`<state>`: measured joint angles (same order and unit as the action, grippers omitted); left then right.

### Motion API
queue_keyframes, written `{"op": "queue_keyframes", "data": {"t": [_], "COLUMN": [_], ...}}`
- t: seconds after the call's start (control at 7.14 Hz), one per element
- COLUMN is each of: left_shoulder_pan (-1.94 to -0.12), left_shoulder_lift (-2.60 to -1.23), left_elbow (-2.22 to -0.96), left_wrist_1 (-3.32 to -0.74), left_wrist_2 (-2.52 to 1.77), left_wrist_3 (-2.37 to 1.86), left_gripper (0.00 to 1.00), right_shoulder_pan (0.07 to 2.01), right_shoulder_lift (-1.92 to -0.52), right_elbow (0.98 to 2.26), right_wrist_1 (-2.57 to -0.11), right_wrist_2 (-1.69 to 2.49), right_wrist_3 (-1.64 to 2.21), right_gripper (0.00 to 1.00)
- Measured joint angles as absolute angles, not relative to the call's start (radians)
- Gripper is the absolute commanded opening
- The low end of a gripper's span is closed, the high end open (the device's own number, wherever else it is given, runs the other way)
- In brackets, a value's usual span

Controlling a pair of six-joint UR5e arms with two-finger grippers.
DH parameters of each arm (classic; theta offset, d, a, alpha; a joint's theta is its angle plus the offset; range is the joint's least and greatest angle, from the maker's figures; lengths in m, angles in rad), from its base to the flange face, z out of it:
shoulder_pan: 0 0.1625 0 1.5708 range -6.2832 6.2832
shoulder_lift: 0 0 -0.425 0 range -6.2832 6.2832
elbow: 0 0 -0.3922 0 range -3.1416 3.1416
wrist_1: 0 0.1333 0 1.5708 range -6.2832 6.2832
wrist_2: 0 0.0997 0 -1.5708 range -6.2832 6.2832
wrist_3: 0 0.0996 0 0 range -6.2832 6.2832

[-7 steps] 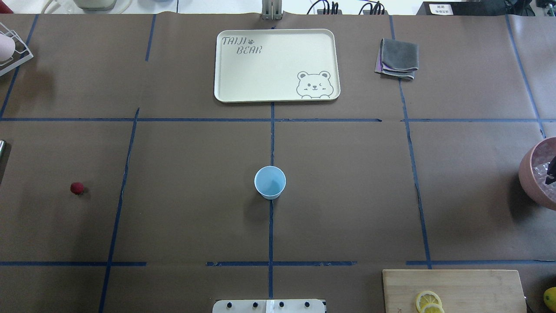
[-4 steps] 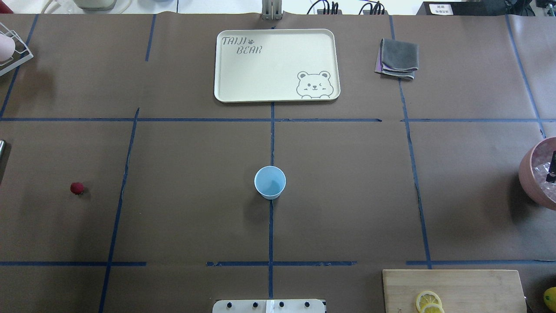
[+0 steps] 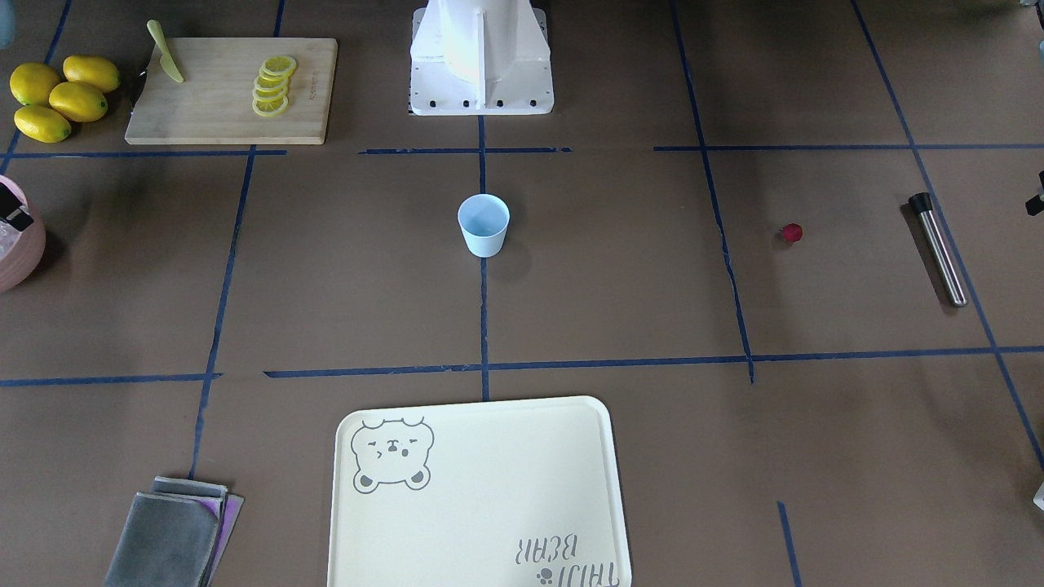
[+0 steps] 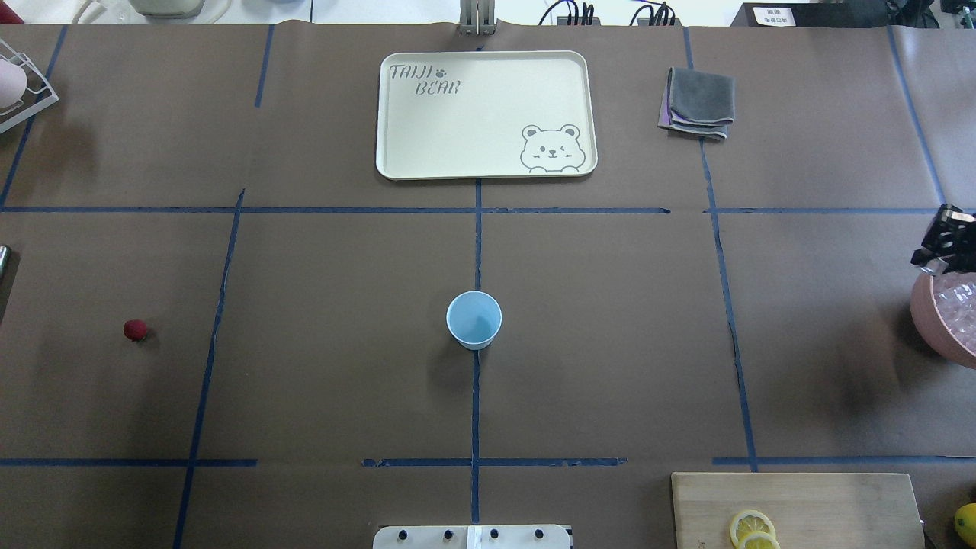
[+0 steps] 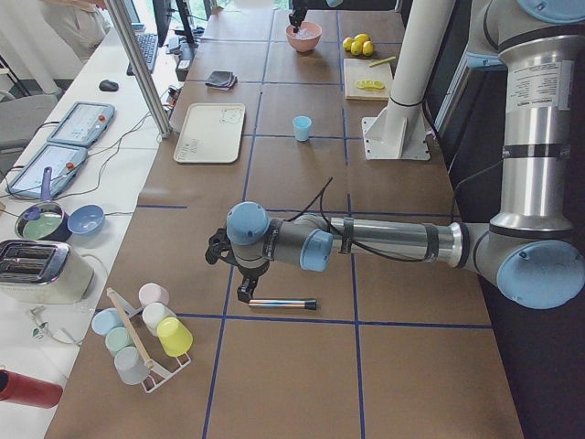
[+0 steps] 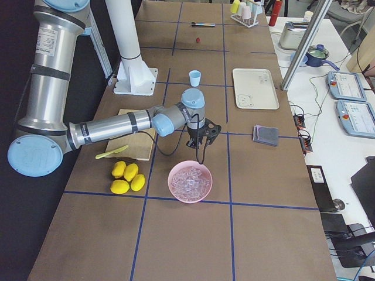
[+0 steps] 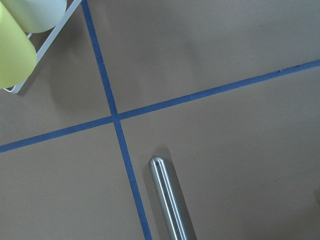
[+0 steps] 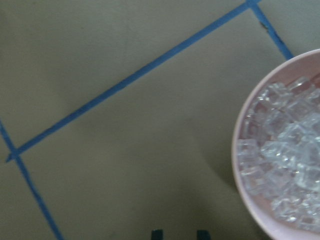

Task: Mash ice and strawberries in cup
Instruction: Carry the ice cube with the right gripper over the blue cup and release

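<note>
The pale-blue cup (image 4: 473, 320) stands upright and empty at mid-table, also in the front view (image 3: 484, 226). The dark-red strawberry (image 4: 135, 329) lies alone far to the left. The ice (image 8: 285, 150) fills the pink bowl (image 4: 923, 316) at the right edge. My right gripper (image 4: 945, 240) hangs above the bowl's far rim. Its fingertips (image 8: 157, 233) stand a narrow gap apart, as on a small chunk that I can hardly make out. My left gripper (image 5: 245, 291) hovers over the silver end of a metal muddler (image 3: 938, 249). I cannot tell whether it is open.
A cream bear tray (image 4: 486, 114) and a folded grey cloth (image 4: 698, 103) lie at the far side. A cutting board (image 3: 232, 90) with lemon slices and a knife, and several lemons (image 3: 57, 94), are near the base. A cup rack (image 5: 146, 334) stands beyond the muddler.
My right gripper has risen out of the ice in the pink bowl and moved to above the bowl's far rim. The cup and the strawberry have not moved.
</note>
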<state>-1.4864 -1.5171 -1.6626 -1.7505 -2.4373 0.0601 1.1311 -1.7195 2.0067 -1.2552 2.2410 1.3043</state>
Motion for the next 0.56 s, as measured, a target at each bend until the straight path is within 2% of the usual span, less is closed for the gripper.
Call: {"op": "queue_keyframes", "data": {"t": [0.56], "left_shoulder_pan": [-1.486], "left_shoulder_lift": [-1.517], "left_elbow": [-1.656], "left_wrist_1": [-1.765], "left_wrist_2": [-2.437], "left_wrist_3": [0.061], "left_gripper": [1.0], "right_shoulder_pan": [0.95], "right_shoulder_lift": [-1.287], "right_elbow": [2.007], "right_wrist_1": [-1.348], "right_wrist_2": [2.287], "right_wrist_3": [1.68], "right_gripper": [0.02]}}
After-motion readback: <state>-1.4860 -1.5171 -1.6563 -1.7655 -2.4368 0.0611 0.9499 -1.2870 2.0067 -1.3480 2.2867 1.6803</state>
